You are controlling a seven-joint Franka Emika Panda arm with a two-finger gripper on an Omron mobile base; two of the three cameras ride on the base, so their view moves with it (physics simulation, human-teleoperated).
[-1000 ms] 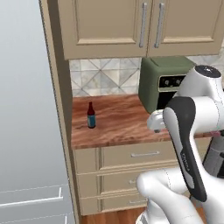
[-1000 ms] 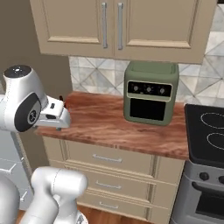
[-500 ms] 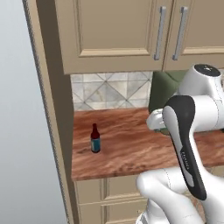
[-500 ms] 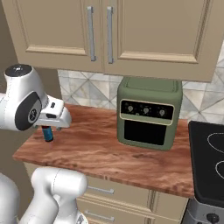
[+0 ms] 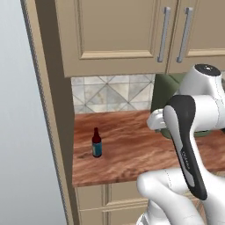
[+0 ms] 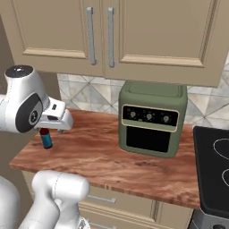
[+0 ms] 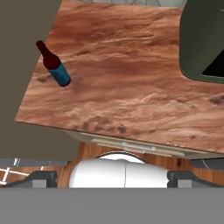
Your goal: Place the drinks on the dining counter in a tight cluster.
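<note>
- Left base view: the slim dark-brown bottle point(image 5: 96, 143) with its blue label stands upright on the wood counter point(image 5: 132, 154), near the counter's left end and close to the tall beige side panel point(image 5: 48, 110). Beige wall cabinets point(image 5: 132, 30) hang above a tiled backsplash point(image 5: 110, 92). The white arm point(image 5: 189, 140) rises at the right and covers most of the green appliance behind it; the bottle stands well apart from the arm, to its left.
- Right base view: here the green air-fryer oven point(image 6: 152, 118) is in full sight, standing on the counter toward the right, with the edge of a black cooktop point(image 6: 214, 170) beside it. The bottle point(image 6: 45, 137) is half hidden behind the arm's wrist, only its lower body and blue label showing.
- Hand view: looking down from above, the bottle point(image 7: 54, 64) sits in the upper left, leaning in the picture because of the camera's tilt, with bare wood grain around it. A corner of the oven point(image 7: 203, 43) is at the upper right. The gripper point(image 7: 114, 179) has its two dark fingertips point(image 7: 39, 178) spread as wide as they go at the bottom corners, holding nothing, well apart from the bottle.
</note>
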